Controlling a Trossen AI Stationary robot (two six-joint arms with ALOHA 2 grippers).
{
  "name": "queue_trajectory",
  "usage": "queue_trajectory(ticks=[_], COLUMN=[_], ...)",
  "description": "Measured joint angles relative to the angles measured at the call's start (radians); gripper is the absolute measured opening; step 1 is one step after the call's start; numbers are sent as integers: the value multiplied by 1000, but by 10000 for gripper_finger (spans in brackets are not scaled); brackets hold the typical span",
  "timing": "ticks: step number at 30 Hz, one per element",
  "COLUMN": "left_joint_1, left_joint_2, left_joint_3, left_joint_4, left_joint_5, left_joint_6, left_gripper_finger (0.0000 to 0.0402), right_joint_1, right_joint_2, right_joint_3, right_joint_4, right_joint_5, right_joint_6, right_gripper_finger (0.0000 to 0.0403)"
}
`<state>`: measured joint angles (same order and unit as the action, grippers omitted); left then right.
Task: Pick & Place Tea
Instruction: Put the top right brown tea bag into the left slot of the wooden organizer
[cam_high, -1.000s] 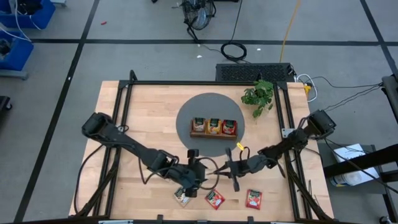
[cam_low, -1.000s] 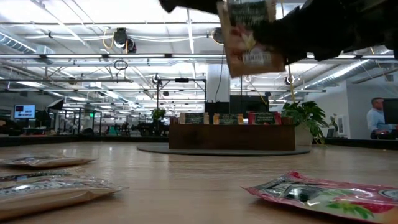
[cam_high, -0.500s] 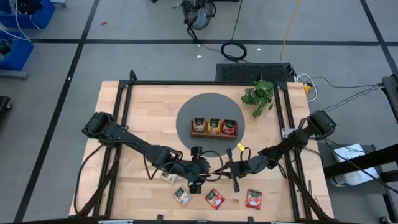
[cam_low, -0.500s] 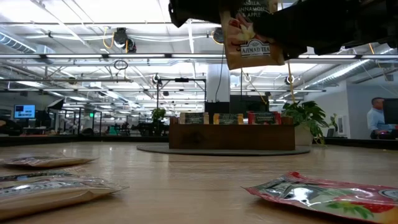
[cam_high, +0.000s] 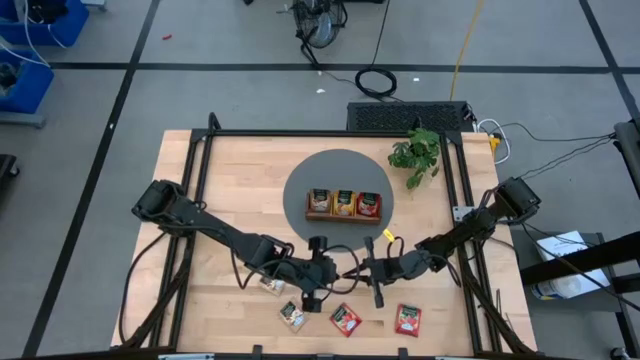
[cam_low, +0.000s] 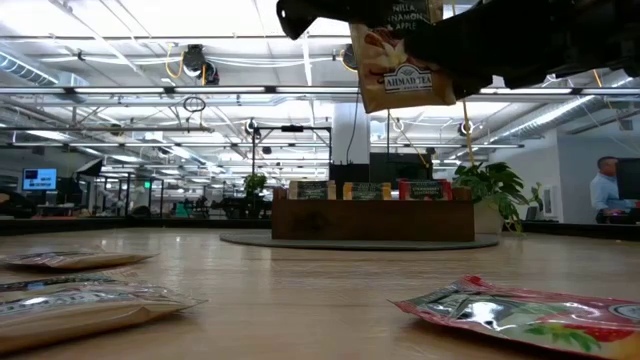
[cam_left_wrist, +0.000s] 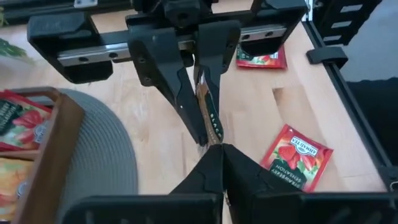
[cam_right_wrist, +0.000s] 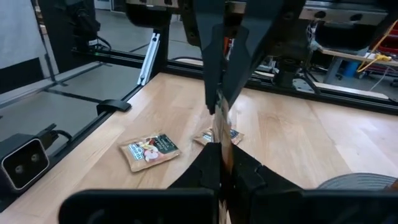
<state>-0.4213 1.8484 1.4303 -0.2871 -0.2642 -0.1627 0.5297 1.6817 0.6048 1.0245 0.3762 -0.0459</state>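
While both grippers pinch one cream tea sachet (cam_low: 400, 65) mid-air between them, left gripper (cam_high: 335, 272) and right gripper (cam_high: 362, 270) clamped shut, right should release first, then left carries it to tray (cam_high: 343, 216).

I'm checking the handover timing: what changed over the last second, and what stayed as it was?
The left gripper moved in toward the right gripper and closed on the cream sachet held up between them. The right gripper stayed shut on it. The loose sachets and the tray did not move.
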Motion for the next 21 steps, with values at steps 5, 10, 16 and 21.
queue_trajectory(ticks=[5,10,16,21], left_joint_1=[-18,-20,7,57], left_joint_2=[0,0,0,-27], left_joint_3=[0,0,0,-1], left_joint_4=[-24,-87,-162,-212], left_joint_5=[-82,-138,-149,-152], left_joint_6=[79,80,79,107], left_gripper_finger=[4,3,3,3], right_joint_1=[1,10,6,15], right_joint_2=[0,0,0,0], right_joint_3=[2,2,0,0], right_joint_4=[-12,-91,-103,-125], right_joint_5=[17,64,81,209], right_joint_6=[11,96,102,117], right_gripper_finger=[5,41,102,142])
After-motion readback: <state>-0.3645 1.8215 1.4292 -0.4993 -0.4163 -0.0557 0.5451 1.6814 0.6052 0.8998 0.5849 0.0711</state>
